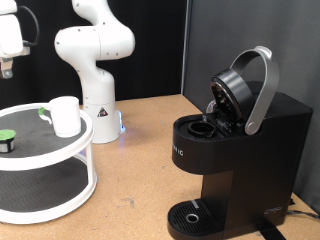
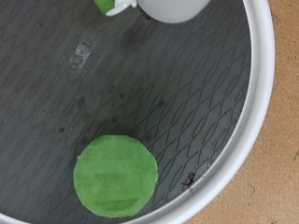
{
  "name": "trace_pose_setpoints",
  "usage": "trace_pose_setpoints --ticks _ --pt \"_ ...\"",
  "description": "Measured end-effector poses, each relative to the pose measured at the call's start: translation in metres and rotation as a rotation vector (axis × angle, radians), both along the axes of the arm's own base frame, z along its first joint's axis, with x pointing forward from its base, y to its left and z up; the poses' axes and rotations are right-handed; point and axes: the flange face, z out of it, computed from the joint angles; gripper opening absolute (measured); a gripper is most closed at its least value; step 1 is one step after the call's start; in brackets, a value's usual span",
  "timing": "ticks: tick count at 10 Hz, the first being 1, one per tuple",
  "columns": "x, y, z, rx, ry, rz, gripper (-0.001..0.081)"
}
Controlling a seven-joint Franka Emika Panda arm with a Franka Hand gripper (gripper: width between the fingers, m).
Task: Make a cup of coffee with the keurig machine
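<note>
The black keurig machine (image 1: 235,150) stands at the exterior view's right with its grey-handled lid (image 1: 250,88) raised and the pod chamber exposed. The white cup (image 1: 65,115) sits on the top tier of a round white stand (image 1: 88,135); its base shows in the wrist view (image 2: 173,7). A green-topped pod (image 1: 7,140) (image 2: 115,175) lies on the same dark tier. My gripper (image 1: 7,68) hangs high above the stand at the exterior view's upper left, over the pod, touching nothing. Its fingers do not show in the wrist view.
A second green piece (image 1: 42,112) (image 2: 112,6) is on the cup's handle. The white arm base (image 1: 97,100) stands behind the stand. The stand has a lower tier (image 1: 40,185). The wooden tabletop (image 1: 140,170) lies between stand and machine.
</note>
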Motion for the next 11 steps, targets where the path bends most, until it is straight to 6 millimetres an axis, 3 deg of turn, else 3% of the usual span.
trace_pose_setpoints --ticks 4,11 --pt "-0.003 -0.003 -0.013 -0.008 -0.006 0.063 0.0803" --pt "0.009 -0.006 -0.086 -0.048 0.022 0.030 0.0803"
